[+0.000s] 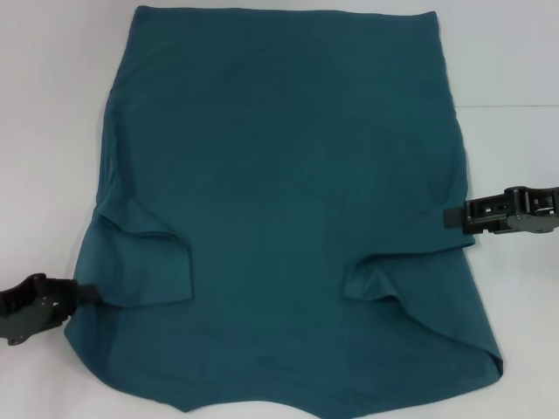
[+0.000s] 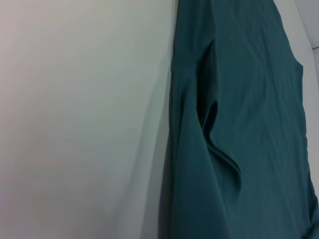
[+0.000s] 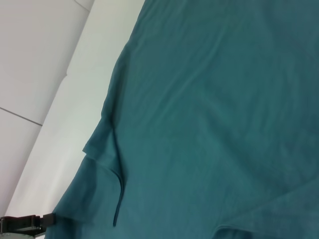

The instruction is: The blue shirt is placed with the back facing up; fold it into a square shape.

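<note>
The blue shirt (image 1: 279,192) lies flat on the white table (image 1: 52,131) with its plain side up and no lettering showing. Both sleeves are folded inward: one forms a flap at the lower left (image 1: 148,262), the other at the lower right (image 1: 384,275). My left gripper (image 1: 85,292) is at the shirt's left edge, low, just below the sleeve flap. My right gripper (image 1: 451,216) is at the shirt's right edge, level with the sleeve fold. The shirt also fills the right half of the left wrist view (image 2: 239,124) and most of the right wrist view (image 3: 209,109), where the left gripper (image 3: 47,219) shows far off.
The shirt's far edge reaches the top of the head view and its near edge runs off the bottom. Bare white table lies to the left (image 2: 75,124) and right (image 1: 515,157) of the shirt. A thin seam line (image 1: 511,106) crosses the table at the right.
</note>
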